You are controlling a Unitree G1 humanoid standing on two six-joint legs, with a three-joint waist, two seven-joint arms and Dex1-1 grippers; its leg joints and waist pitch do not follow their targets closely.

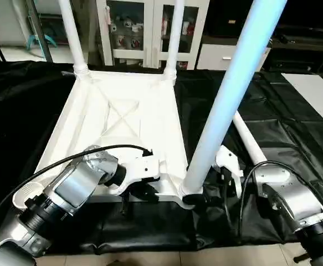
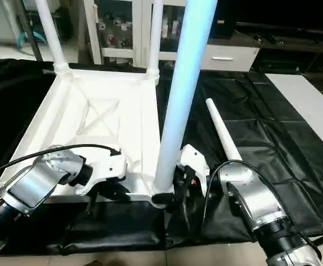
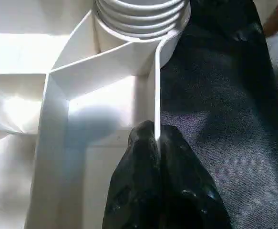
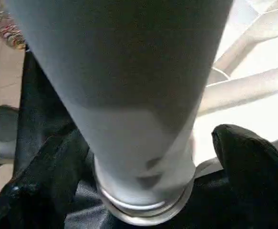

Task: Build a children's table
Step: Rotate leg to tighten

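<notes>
three legs stand in the upturned tabletop on the bench; left fingers pinch its near rim, right fingers gape around the near leg. one leg lies loose alongside.

No text, label, brand, number or sign can be read on anything here.
</notes>
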